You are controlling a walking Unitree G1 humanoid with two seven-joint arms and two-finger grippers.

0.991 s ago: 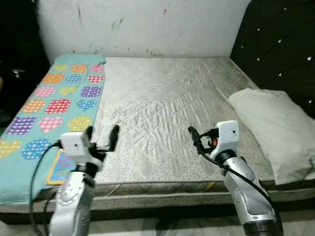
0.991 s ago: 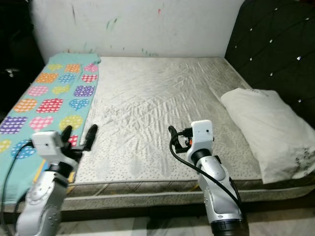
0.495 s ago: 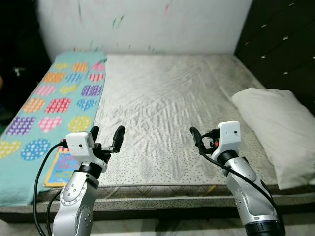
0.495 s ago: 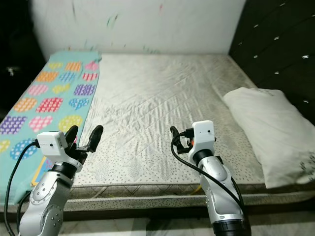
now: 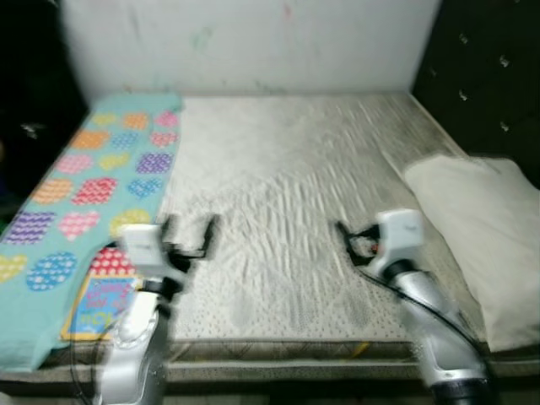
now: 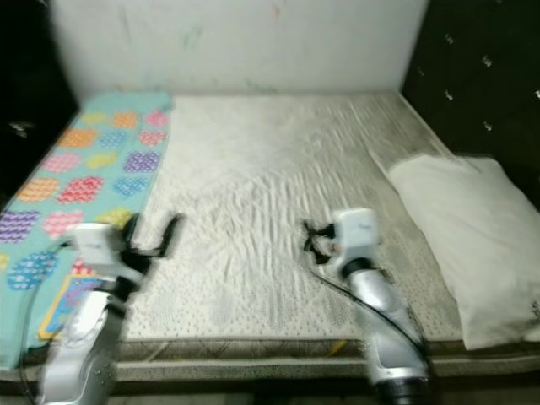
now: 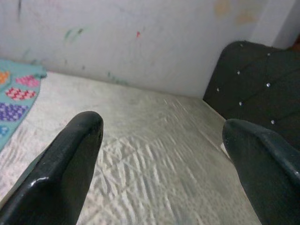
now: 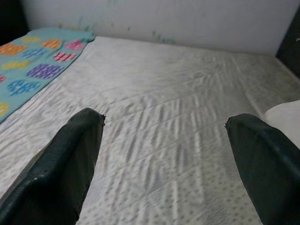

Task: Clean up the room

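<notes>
the bed (image 5: pixel 278 194), a bare quilted mattress, takes the middle of the head views and is what the tidying seems to turn on. a teal blanket (image 5: pixel 80 177) printed with coloured hearts lies flat along its 9 o'clock side, a white pillow (image 5: pixel 477 228) sits crooked at the 3 o'clock edge against the dark tufted headboard (image 5: pixel 481 76), and a flat picture book (image 5: pixel 99 304) rests on the blanket near 8 o'clock, close to the mattress edge.

both arms are raised over the near edge. the left gripper (image 7: pixel 164 159) has its two black fingers spread wide with only mattress between them. the right gripper (image 8: pixel 166 159) is likewise splayed wide and holds nothing. the head views are smeared, so the robot appears to be in motion.

my reading is that this is an approach step: nothing is grasped and no target is between the fingers. the next move likely calls for picking one item, the book being nearest the left gripper, or the pillow for the right, then lowering the open fingers around it.

the head views give the whole layout, including the book and most of the pillow. the left wrist view adds the marked white wall (image 7: pixel 140 37) and a corner of the headboard; the right wrist view catches the blanket's far end and a sliver of pillow.
</notes>
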